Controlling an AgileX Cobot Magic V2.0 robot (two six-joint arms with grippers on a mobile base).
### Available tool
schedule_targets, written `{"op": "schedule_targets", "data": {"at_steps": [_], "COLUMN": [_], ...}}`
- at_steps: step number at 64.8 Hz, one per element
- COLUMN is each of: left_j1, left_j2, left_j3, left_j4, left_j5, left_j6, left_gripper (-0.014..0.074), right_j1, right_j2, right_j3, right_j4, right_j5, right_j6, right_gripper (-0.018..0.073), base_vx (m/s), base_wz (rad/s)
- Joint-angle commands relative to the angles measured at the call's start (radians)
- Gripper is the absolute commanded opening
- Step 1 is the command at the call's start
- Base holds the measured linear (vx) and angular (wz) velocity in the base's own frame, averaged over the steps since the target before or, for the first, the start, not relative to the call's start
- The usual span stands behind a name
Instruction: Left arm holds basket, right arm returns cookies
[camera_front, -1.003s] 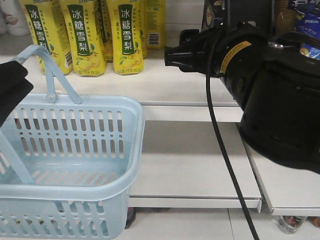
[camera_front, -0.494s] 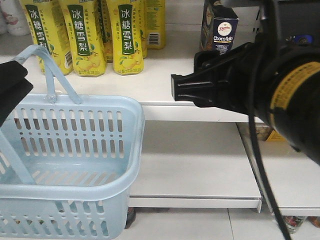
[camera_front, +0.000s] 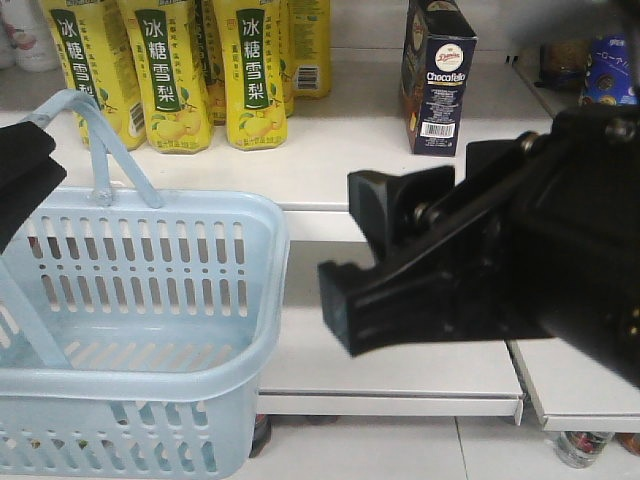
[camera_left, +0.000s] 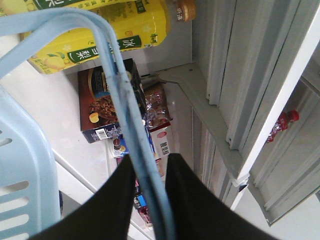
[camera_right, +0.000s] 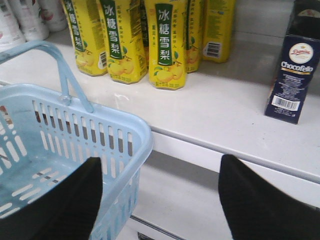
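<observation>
Nearest the front camera, the right arm's black pincer (camera_front: 400, 270) hangs with its jaws spread wide and nothing between them; the right wrist view shows both dark fingers (camera_right: 70, 200) far apart with bare shelf between. It sits below and in front of the white shelf (camera_front: 340, 150), just right of the pale blue slotted plastic shopping basket (camera_front: 150, 300).

That basket hangs to the left of the shelf edge, and no goods show on the part of its floor in view. Its thin loop handles (camera_left: 125, 125) are pinched between the fingers of the left arm's matte black pincer (camera_left: 150, 200), which is pressed together on them.

Farther back, the tall dark navy cardboard box of Chocofelo cookies (camera_front: 437, 78) stands upright on the shelf, long axis vertical, barcode side facing out. It lies above and slightly right of the right pincer's tips, well apart from them, and to the right of the yellow pear-drink bottles (camera_front: 250, 75) on the same shelf.

The box is still on the shelf, and the right arm is the nearer one to it.
</observation>
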Motion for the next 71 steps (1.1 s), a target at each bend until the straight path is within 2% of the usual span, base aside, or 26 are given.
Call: {"op": "schedule_targets", "data": {"at_steps": [1,14,22,43,71], "left_j1": [0.0,0.0,0.0,0.0,0.0], "left_j2": [0.01,0.01,0.01,0.01,0.01], "left_j3": [-0.028,-0.028,-0.028,-0.028,-0.028], "left_j4": [-0.028,-0.028,-0.028,-0.028,-0.028], "left_j5": [-0.032,-0.032,-0.032,-0.032,-0.032], "left_j6": [0.016,0.016,0.016,0.016,0.016], "left_gripper": [-0.0006,-0.0006,-0.0006,-0.0006,-0.0006], "right_j1": [0.028,0.033,0.033,0.033,0.033], "right_j2": [-0.02,-0.024,-0.034,-0.084,-0.095], "right_j3": [0.009,0.039,0.039,0.039,0.039], "right_j4": [-0.098,-0.099,-0.1,-0.104,-0.101], "right_j5": [0.045,0.045,0.045,0.045,0.045], "right_j6": [-0.007,0.004,0.007,0.018,-0.003], "right_gripper": [0.047,0.046,0.0395,-0.0014,-0.0008], "base_vx": [0.0,0.0,0.0,0.0,0.0], "base_wz": [0.0,0.0,0.0,0.0,0.0]}}
